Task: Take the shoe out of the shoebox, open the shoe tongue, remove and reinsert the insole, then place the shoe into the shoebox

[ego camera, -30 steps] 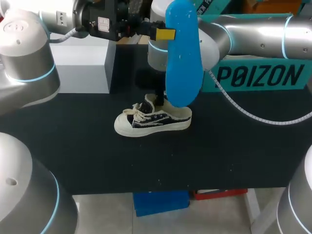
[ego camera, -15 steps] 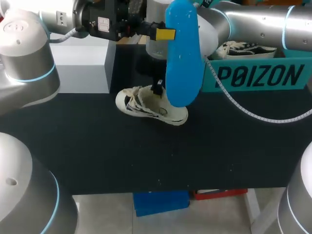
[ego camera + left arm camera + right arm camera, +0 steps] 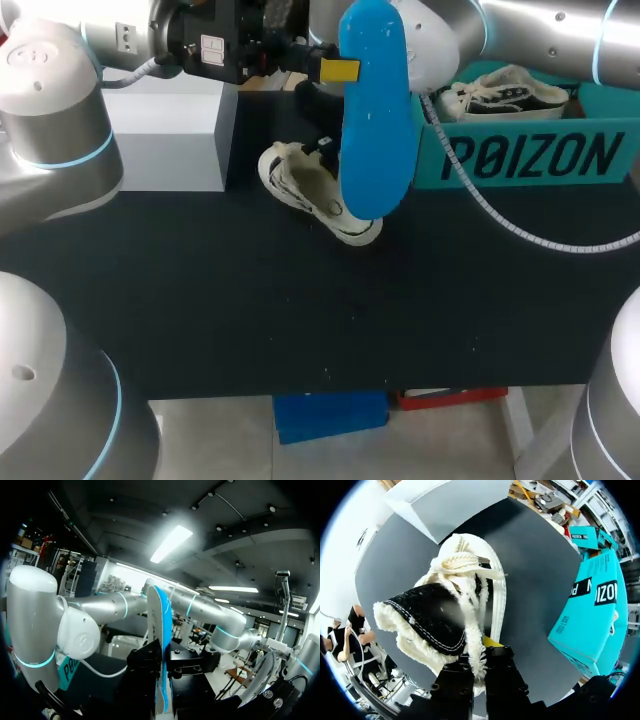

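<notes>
- The shoe (image 3: 310,190) is out of the shoebox (image 3: 530,155), tipped on a slant over the surface (image 3: 300,330) with its toe toward the grey box (image 3: 170,140). I cannot tell whether its heel touches down.
- The right arm (image 3: 540,40) has its jaws nearly closed, pinching the shoe's fuzzy edge by the laces.
- The blue insole (image 3: 372,120) hangs upright just in front of the shoe, clamped near its top by the left arm's (image 3: 60,120) jaws.
- Step, as I judge it: insole removed, reinsertion pending.
- Next move probably calls for turning the shoe's opening toward the insole, then feeding the insole's lower end in toe-first.
- A second shoe (image 3: 505,95) lies in the shoebox.
</notes>
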`<state>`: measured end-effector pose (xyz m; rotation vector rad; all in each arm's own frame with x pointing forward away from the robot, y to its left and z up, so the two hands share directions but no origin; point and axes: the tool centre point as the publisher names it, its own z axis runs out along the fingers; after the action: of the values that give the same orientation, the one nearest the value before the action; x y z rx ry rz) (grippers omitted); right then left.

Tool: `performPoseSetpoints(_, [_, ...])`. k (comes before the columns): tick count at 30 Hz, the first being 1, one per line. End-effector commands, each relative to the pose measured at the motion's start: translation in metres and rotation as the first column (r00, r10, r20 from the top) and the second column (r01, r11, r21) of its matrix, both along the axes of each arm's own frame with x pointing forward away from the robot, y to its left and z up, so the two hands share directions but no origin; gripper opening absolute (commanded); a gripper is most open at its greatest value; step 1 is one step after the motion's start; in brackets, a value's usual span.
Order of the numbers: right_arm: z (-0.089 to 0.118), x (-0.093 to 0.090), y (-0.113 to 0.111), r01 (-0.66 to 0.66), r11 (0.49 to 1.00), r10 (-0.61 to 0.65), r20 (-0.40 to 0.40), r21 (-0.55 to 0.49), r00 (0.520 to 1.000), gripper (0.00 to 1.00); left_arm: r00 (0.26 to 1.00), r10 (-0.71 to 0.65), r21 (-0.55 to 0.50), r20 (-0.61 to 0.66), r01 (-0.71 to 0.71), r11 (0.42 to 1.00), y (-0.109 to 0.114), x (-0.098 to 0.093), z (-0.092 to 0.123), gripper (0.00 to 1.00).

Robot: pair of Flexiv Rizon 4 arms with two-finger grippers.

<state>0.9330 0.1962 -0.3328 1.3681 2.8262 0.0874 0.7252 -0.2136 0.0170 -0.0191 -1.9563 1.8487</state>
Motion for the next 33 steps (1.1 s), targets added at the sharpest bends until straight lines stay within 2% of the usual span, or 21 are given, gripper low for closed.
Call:
performPoseSetpoints(1, [0.005, 0.001, 0.002, 0.271, 0.963, -0.271, 0.051, 0.004, 0.961, 0.00, 1.000, 0.003, -0.001, 0.001, -0.003, 1.000, -0.001, -0.001, -0.001, 0.00])
performPoseSetpoints(7, [0.007, 0.002, 0.005, 0.419, 0.907, -0.421, 0.070, 0.042, 0.904, 0.00, 1.000, 0.003, -0.001, 0.001, -0.003, 1.000, -0.001, -0.001, -0.001, 0.00])
performPoseSetpoints(8, [0.006, 0.003, 0.006, 0.452, 0.889, -0.456, 0.054, 0.071, 0.888, 0.00, 1.000, 0.003, -0.001, 0.001, -0.003, 1.000, -0.001, -0.001, -0.001, 0.00])
performPoseSetpoints(11, [0.003, 0.003, 0.005, 0.479, 0.874, -0.484, 0.055, 0.078, 0.874, 0.00, 1.000, 0.003, -0.001, 0.001, -0.003, 1.000, -0.001, -0.001, -0.001, 0.00])
performPoseSetpoints(15, [-0.005, 0.002, 0.005, 0.487, 0.870, -0.490, 0.023, 0.082, 0.871, 0.00, 1.000, 0.003, -0.001, 0.001, -0.003, 1.000, -0.001, -0.001, -0.001, 0.00])
performPoseSetpoints(24, [-0.018, 0.002, 0.005, 0.465, 0.885, -0.465, 0.012, -0.004, 0.885, 0.00, 1.000, 0.003, -0.001, 0.001, -0.003, 1.000, -0.001, -0.001, -0.001, 0.00])
performPoseSetpoints(33, [-0.022, 0.011, 0.000, 0.530, 0.848, -0.530, 0.024, -0.009, 0.848, 0.00, 1.000, 0.003, -0.001, 0.001, -0.003, 1.000, -0.001, -0.001, -0.001, 0.00])
